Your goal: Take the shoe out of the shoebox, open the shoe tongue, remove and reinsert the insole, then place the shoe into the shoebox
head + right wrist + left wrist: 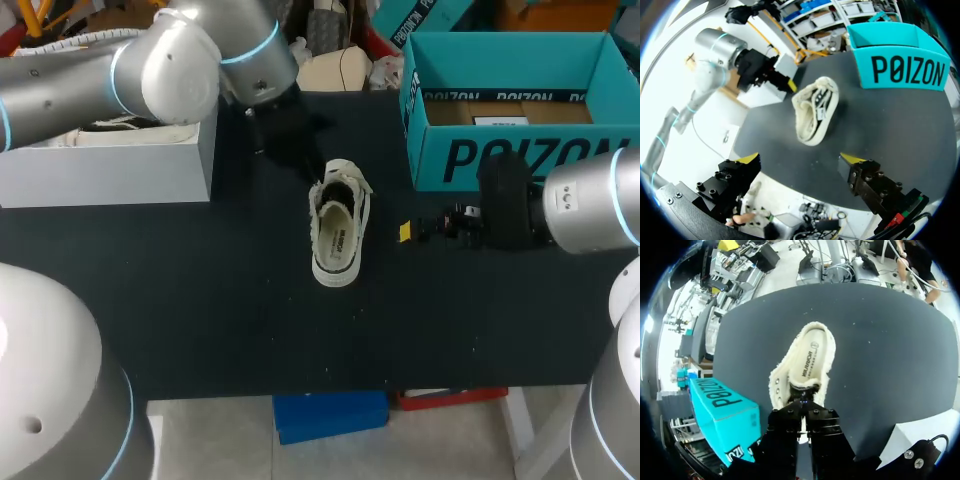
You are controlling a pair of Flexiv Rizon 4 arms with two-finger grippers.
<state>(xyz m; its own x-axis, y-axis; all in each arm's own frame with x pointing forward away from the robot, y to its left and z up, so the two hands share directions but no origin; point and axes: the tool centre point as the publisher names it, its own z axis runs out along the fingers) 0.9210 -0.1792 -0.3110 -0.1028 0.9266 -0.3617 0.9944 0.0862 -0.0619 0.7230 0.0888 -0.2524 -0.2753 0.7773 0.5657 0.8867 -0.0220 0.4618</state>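
Clamping the cream sneaker (338, 228) at its tongue end, left of the teal shoebox (500, 160), the left gripper (802, 402) is nearly closed. Upper likely light and floppy; its rubber sole looks the firmer hold. Just before the shoebox, the right gripper (800, 159) gapes empty.

Shoe (340, 225) on table (200, 300), shoebox (500, 160) behind-right, left tool (318, 182) seemingly at its tongue.
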